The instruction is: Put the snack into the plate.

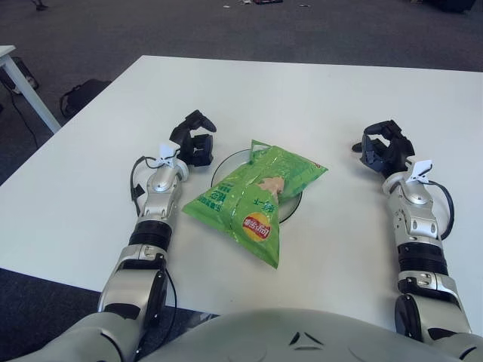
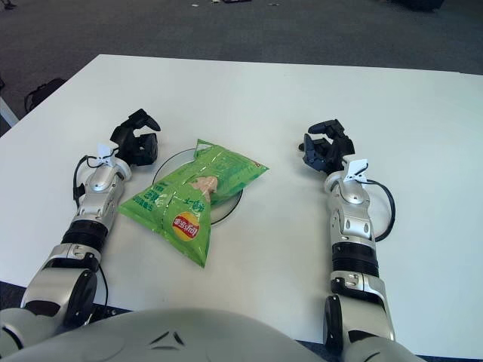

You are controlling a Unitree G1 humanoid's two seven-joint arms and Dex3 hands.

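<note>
We look down on a white table (image 1: pixel 317 90) that fills most of both views, its far edge meeting a dark grey carpeted floor (image 1: pixel 151 26). Off the table's left side a black bag (image 1: pixel 79 94) lies on that floor, and the white leg of another piece of furniture (image 1: pixel 23 83) slants across the upper left corner. A few small scraps sit on the carpet at the very top, too small for us to identify.

Near the middle of the table a green snack bag (image 1: pixel 253 200) lies flat on a white plate (image 1: pixel 220 167). The bag covers most of the plate, so we see only the plate's left rim and a sliver on the right; the bag's lower corner hangs past the plate toward us, over the bare tabletop.

Our left hand (image 1: pixel 194 143) shows just left of the plate, forearm stretched along the table, its dark fingers curled inward on themselves and holding nothing. It is close to the plate's rim; we cannot tell whether they touch.

Our right hand (image 1: pixel 383 149) is well apart from the bag on its right, forearm likewise laid out along the table, fingers loosely bent together and empty.
</note>
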